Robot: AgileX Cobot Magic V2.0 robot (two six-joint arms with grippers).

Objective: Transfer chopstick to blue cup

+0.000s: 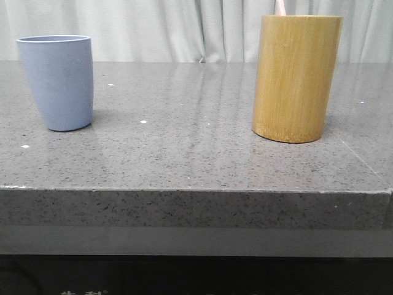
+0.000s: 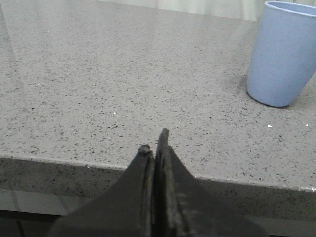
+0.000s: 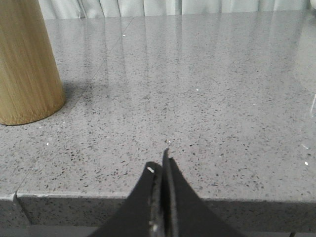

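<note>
The blue cup (image 1: 56, 82) stands upright on the left of the grey stone table (image 1: 196, 153); the left wrist view has the blue cup (image 2: 281, 53) beyond and to one side of my left gripper (image 2: 154, 144). A pale pink chopstick (image 1: 280, 7) pokes its top end out of the tall bamboo cylinder (image 1: 296, 78) on the right. The bamboo cylinder (image 3: 25, 61) also appears in the right wrist view, well off from my right gripper (image 3: 159, 162). Both grippers hover at the table's front edge, fingers pressed together, with nothing between them.
A pale curtain (image 1: 184, 31) hangs behind the table. The stone top stretches bare between the two vessels. The table's front edge (image 1: 196, 190) drops to a dark ledge below.
</note>
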